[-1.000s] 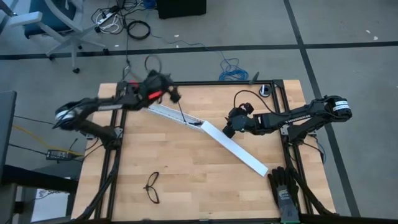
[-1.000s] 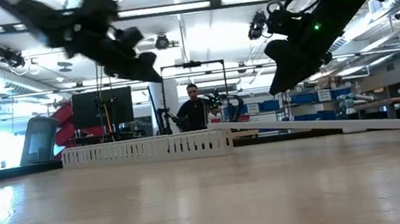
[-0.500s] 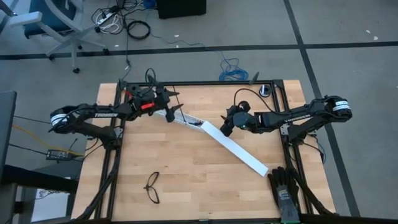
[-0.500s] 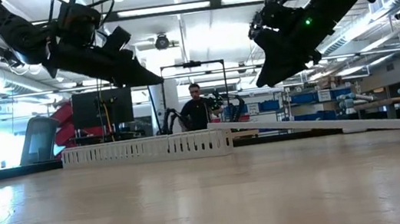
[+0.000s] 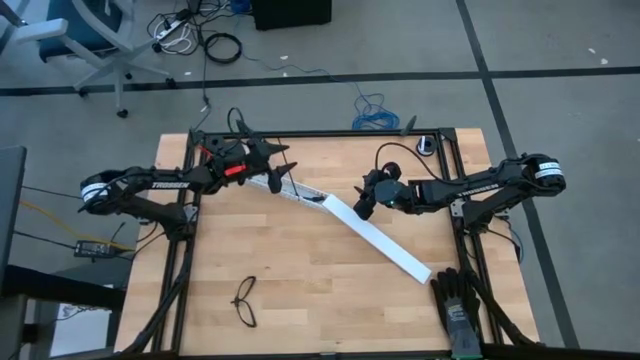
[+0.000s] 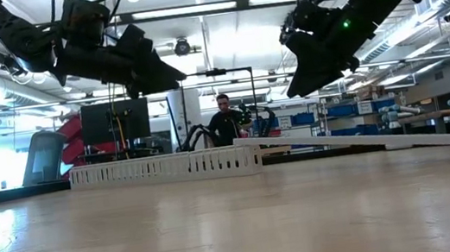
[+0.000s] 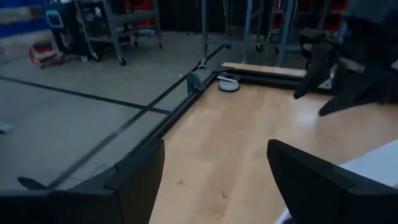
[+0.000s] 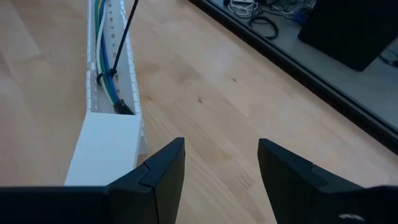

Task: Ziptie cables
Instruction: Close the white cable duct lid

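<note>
The cables point(image 8: 107, 78) are white, blue and green wires lying inside a slotted white channel point(image 5: 285, 185), with their dark end point(image 8: 124, 106) by a flat white cover strip point(image 5: 385, 245). The ziptie point(image 8: 122, 40) is a thin dark strip rising slantwise out of the wires. My left gripper point(image 5: 272, 162) hovers open above the channel's far end and holds nothing point(image 7: 214, 180). My right gripper point(image 5: 358, 207) hovers open above the wood beside the cover strip's upper end, also with nothing between its fingers point(image 8: 221, 180).
Black thin-framed glasses point(image 5: 245, 300) lie near the table's near left. A black glove point(image 5: 458, 300) sits at the near right corner and a small tape roll point(image 5: 427, 146) at the far right corner. A person point(image 6: 224, 122) stands in the room beyond.
My left gripper has moved a little toward the table's near side, tipping more level over the channel's far end. My right gripper has shifted slightly toward the table's left, closer to the cover strip's upper end. Channel and cables lie as before.
</note>
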Controlling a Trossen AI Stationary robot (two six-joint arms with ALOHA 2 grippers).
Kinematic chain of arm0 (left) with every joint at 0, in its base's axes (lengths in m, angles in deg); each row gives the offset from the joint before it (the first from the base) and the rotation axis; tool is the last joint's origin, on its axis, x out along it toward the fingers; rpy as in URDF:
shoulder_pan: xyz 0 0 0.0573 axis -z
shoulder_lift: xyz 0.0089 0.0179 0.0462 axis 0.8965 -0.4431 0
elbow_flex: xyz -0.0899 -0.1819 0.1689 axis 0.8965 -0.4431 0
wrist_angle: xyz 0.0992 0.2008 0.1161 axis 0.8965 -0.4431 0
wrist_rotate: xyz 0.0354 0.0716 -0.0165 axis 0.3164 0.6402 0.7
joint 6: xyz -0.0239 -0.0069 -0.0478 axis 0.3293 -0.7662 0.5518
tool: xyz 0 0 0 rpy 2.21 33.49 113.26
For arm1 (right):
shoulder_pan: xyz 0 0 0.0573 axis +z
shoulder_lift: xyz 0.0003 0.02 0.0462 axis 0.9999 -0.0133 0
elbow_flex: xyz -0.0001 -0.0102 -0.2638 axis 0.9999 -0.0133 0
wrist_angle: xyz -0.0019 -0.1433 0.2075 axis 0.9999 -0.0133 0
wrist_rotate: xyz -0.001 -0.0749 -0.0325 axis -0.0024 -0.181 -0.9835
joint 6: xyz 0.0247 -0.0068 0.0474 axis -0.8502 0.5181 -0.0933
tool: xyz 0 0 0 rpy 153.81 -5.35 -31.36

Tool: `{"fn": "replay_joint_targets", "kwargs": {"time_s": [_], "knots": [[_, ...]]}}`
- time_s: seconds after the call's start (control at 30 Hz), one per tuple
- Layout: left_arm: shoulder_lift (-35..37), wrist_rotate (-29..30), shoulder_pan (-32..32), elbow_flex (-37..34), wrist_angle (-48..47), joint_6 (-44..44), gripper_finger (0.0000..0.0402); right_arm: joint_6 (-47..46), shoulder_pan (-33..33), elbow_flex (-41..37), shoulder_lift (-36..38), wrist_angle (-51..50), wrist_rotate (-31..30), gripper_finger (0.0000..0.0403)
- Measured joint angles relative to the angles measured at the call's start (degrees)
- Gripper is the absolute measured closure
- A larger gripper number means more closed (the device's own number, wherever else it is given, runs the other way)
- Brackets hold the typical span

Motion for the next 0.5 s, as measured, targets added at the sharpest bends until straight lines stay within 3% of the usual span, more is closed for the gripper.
{"fn": "replay_joint_targets", "kwargs": {"time_s": [0.3,0.5], "knots": [[0.0,-0.36,0.0,0.0,0.67,0.73,0.0106,0.29,0.02,0.0,0.0,0.44,0.57,0.0213],[0.0,-10.65,-0.01,0.04,-0.35,-2.64,0.0106,1.67,0.0,0.0,0.0,0.46,1.94,0.0213]]}}
